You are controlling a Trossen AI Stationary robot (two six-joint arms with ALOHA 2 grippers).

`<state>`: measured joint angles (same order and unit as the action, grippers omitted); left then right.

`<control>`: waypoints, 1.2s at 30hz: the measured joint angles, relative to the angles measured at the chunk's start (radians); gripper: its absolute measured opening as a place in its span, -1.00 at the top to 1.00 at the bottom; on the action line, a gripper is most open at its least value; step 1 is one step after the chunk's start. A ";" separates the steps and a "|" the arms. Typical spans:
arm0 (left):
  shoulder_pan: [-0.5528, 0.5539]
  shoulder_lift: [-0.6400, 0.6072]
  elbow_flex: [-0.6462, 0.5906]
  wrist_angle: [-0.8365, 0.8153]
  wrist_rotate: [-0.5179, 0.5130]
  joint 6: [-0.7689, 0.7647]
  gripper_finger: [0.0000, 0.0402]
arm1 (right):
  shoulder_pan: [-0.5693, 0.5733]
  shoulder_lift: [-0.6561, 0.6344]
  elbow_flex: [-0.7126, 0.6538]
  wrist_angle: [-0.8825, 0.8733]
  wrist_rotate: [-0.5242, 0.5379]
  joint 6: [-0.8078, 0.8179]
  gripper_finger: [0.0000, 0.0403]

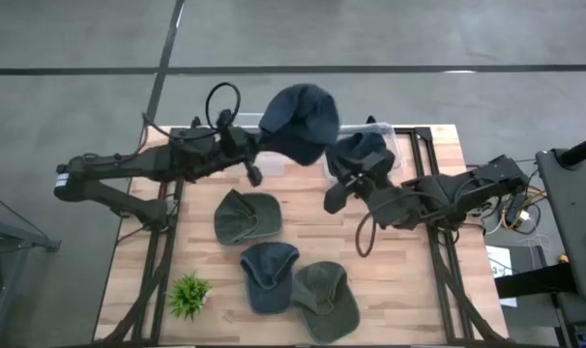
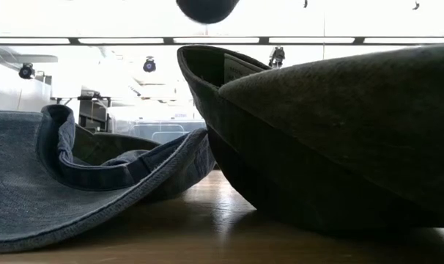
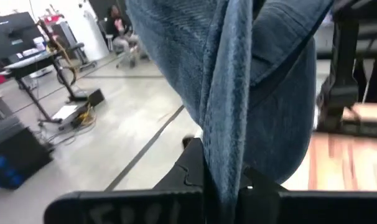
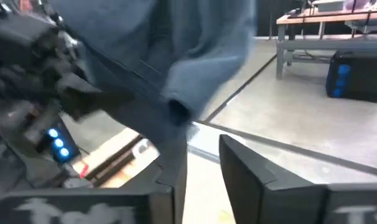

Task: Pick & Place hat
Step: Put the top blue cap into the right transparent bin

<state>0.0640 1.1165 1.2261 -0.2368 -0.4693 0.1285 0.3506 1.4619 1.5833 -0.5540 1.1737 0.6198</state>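
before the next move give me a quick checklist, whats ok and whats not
1. Left hand shut on the blue hat: ok.
2. Right hand let go of the hat: ok, jaws apart, though cloth hangs by one finger.
3. Hat lifted off the table: ok.
4. Clear bin free to take it: cannot tell, the arms cover it.
5. Three hats left on the table: ok, apart from both hands.

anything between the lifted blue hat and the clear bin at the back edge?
Nothing visible. The left gripper is shut on the blue hat, which hangs above the table's back edge, beside the clear bin. The bin already holds a dark hat. The right gripper sits open just under the hat, near the bin.
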 joint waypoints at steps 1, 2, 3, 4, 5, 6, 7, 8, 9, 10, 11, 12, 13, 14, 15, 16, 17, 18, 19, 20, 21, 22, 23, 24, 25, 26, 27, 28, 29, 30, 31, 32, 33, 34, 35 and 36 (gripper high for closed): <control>0.000 -0.015 0.010 -0.049 -0.005 0.002 0.98 | 0.002 -0.009 -0.001 -0.018 -0.006 -0.004 0.53; 0.000 -0.029 0.020 -0.088 -0.002 0.002 0.98 | 0.002 -0.018 -0.002 -0.039 -0.018 -0.005 0.49; 0.000 -0.040 0.028 -0.126 0.006 0.003 0.98 | 0.003 -0.027 -0.002 -0.055 -0.029 -0.006 0.45; 0.000 -0.050 0.037 -0.168 0.020 0.005 0.98 | 0.003 -0.044 -0.002 -0.074 -0.043 -0.006 0.41; 0.000 -0.056 0.047 -0.204 0.044 0.010 0.98 | 0.003 -0.061 -0.002 -0.097 -0.055 -0.007 0.37; 0.000 -0.061 0.058 -0.234 0.076 0.012 0.98 | 0.002 -0.076 -0.002 -0.105 -0.070 -0.018 0.34; 0.000 -0.065 0.069 -0.264 0.112 0.013 0.98 | -0.002 -0.093 -0.001 -0.110 -0.090 -0.042 0.30; 0.000 -0.068 0.077 -0.296 0.147 0.013 0.98 | -0.003 -0.107 -0.001 -0.120 -0.115 -0.082 0.26; -0.001 -0.069 0.086 -0.326 0.175 0.013 0.98 | -0.005 -0.118 -0.001 -0.120 -0.144 -0.129 0.23; -0.002 -0.070 0.095 -0.350 0.195 0.013 0.98 | -0.007 -0.128 -0.001 -0.114 -0.176 -0.184 0.19; -0.002 -0.068 0.102 -0.378 0.206 0.013 0.98 | -0.007 -0.136 -0.002 -0.108 -0.206 -0.240 0.16; -0.002 -0.062 0.107 -0.406 0.214 0.013 0.98 | -0.007 -0.145 -0.002 -0.096 -0.236 -0.301 0.13; -0.001 -0.058 0.114 -0.429 0.226 0.013 0.98 | -0.008 -0.154 -0.001 -0.084 -0.269 -0.362 0.11; 0.000 -0.048 0.119 -0.444 0.236 0.014 0.98 | -0.010 -0.159 0.004 -0.076 -0.297 -0.420 0.08; 0.000 -0.039 0.126 -0.457 0.256 0.021 0.98 | -0.013 -0.162 0.011 -0.068 -0.329 -0.481 0.06; 0.000 -0.030 0.131 -0.469 0.280 0.034 0.98 | -0.014 -0.162 0.018 -0.067 -0.350 -0.532 0.04; -0.003 -0.018 0.137 -0.479 0.300 0.048 0.98 | -0.017 -0.157 0.024 -0.068 -0.360 -0.570 0.02; -0.005 -0.009 0.143 -0.487 0.315 0.062 0.98 | -0.020 -0.151 0.032 -0.070 -0.360 -0.599 0.01; -0.008 0.003 0.148 -0.491 0.322 0.072 0.98 | -0.022 -0.143 0.037 -0.073 -0.360 -0.620 -0.01; -0.011 0.015 0.154 -0.497 0.323 0.081 0.98 | -0.026 -0.134 0.045 -0.081 -0.361 -0.630 -0.02; -0.014 0.024 0.159 -0.503 0.322 0.088 0.98 | -0.032 -0.127 0.056 -0.091 -0.362 -0.636 -0.04; -0.018 0.034 0.164 -0.505 0.321 0.095 0.98 | -0.036 -0.121 0.069 -0.103 -0.364 -0.639 -0.05; -0.023 0.042 0.169 -0.504 0.320 0.106 0.98 | -0.043 -0.115 0.084 -0.115 -0.364 -0.641 -0.07; -0.027 0.050 0.177 -0.503 0.319 0.118 0.98 | -0.051 -0.108 0.100 -0.129 -0.364 -0.643 -0.09; -0.031 0.060 0.183 -0.501 0.319 0.135 0.98 | -0.056 -0.098 0.117 -0.146 -0.364 -0.647 -0.10; -0.034 0.070 0.191 -0.501 0.320 0.148 0.98 | -0.062 -0.087 0.134 -0.165 -0.364 -0.650 -0.12; -0.036 0.081 0.199 -0.502 0.321 0.162 0.98 | -0.067 -0.071 0.152 -0.181 -0.364 -0.653 -0.14; -0.037 0.093 0.206 -0.503 0.322 0.171 0.98 | -0.071 -0.054 0.172 -0.192 -0.366 -0.655 -0.16; -0.037 0.106 0.213 -0.507 0.322 0.181 0.98 | -0.074 -0.039 0.193 -0.208 -0.369 -0.658 -0.18; -0.037 0.117 0.220 -0.507 0.321 0.191 0.98 | -0.075 -0.022 0.214 -0.225 -0.376 -0.658 -0.20; -0.036 0.128 0.229 -0.508 0.321 0.200 0.98 | -0.078 -0.006 0.236 -0.237 -0.386 -0.661 -0.22; -0.036 0.140 0.238 -0.505 0.320 0.213 0.98 | -0.082 0.010 0.263 -0.258 -0.405 -0.670 -0.23; -0.036 0.153 0.247 -0.505 0.318 0.225 0.98 | -0.085 0.026 0.289 -0.288 -0.424 -0.678 -0.25; -0.036 0.163 0.254 -0.505 0.318 0.239 0.98 | -0.086 0.044 0.317 -0.318 -0.434 -0.685 -0.26; -0.036 0.175 0.261 -0.506 0.319 0.249 0.98 | -0.089 0.066 0.347 -0.345 -0.438 -0.688 -0.27; -0.036 0.187 0.267 -0.507 0.319 0.260 0.98 | -0.092 0.088 0.376 -0.376 -0.438 -0.690 -0.28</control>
<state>0.0281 1.3037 1.4931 -0.7433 -0.1505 0.3885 0.2587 1.5497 1.9591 -0.9304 0.7357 -0.0702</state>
